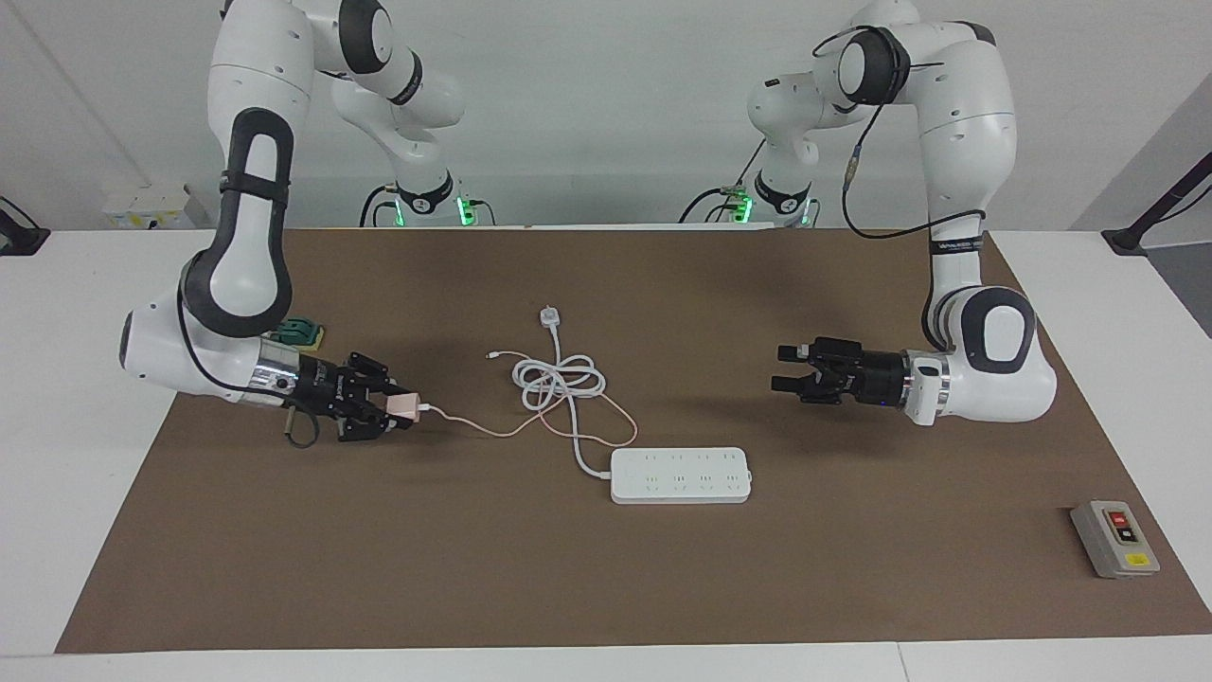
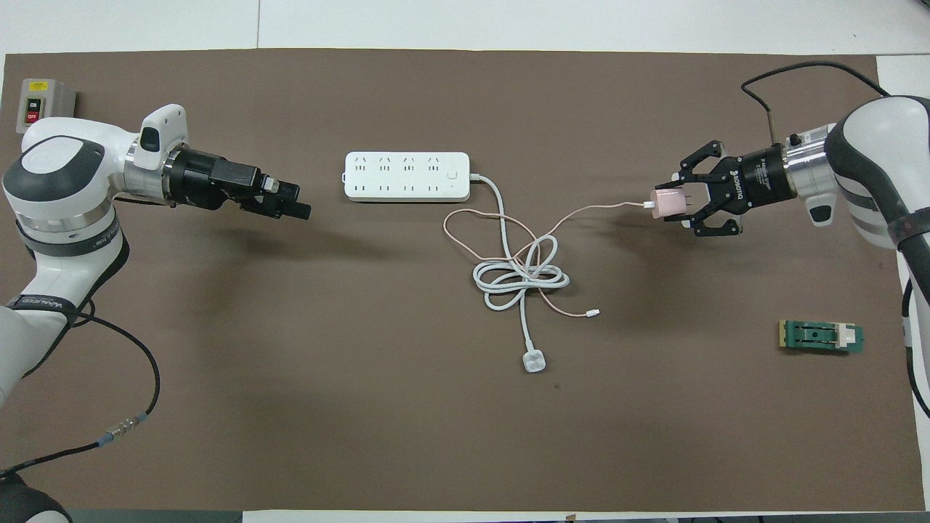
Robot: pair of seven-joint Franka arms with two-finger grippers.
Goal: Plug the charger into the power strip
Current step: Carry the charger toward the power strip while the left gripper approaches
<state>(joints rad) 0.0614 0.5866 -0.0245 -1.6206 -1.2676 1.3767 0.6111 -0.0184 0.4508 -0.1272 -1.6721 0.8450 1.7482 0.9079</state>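
Observation:
The pale-pink charger (image 1: 405, 406) (image 2: 667, 205) is held just above the brown mat toward the right arm's end, with my right gripper (image 1: 401, 410) (image 2: 673, 206) shut on it. Its thin pink cable (image 1: 492, 428) (image 2: 581, 216) trails across the mat to a loop beside the power strip. The long white power strip (image 1: 680, 475) (image 2: 407, 176) lies flat in the middle of the mat with its sockets facing up. My left gripper (image 1: 778, 369) (image 2: 296, 202) hovers open and holds nothing, over the mat toward the left arm's end, pointing at the strip.
The strip's thick white cord (image 1: 559, 379) (image 2: 519, 276) lies coiled nearer the robots and ends in a small white plug (image 1: 548, 315) (image 2: 535, 362). A grey button box (image 1: 1115, 538) (image 2: 36, 105) sits at the left arm's end. A green part (image 1: 301, 332) (image 2: 821, 337) lies by the right arm.

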